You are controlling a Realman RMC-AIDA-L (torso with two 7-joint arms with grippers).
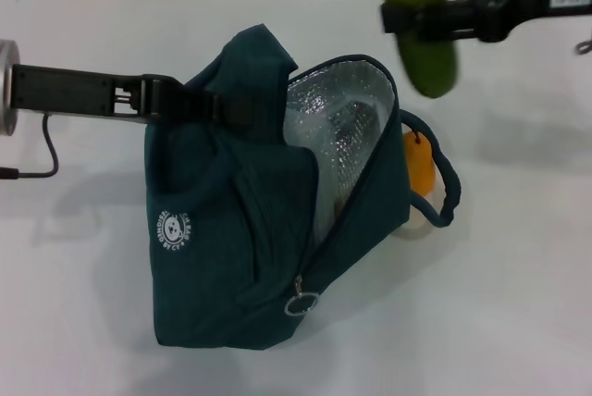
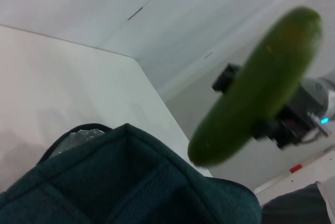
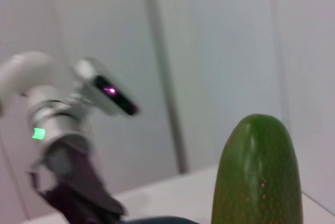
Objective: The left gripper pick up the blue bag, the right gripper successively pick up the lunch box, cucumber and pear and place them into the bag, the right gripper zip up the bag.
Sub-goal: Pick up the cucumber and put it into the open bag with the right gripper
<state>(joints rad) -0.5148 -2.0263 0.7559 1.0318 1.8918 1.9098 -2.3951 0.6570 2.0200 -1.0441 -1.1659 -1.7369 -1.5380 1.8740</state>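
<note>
The blue bag stands on the white bench with its top open, and the silver lining shows inside. The left gripper reaches in from the left, and its jaws are clamped on the upper edge of the bag. The right gripper is above the far right side of the bag, with its jaws clamped on the cucumber, which is still off to the back right of the opening. The pear lies on the bench just beside the right wall of the bag, partly hidden behind its handle.
</note>
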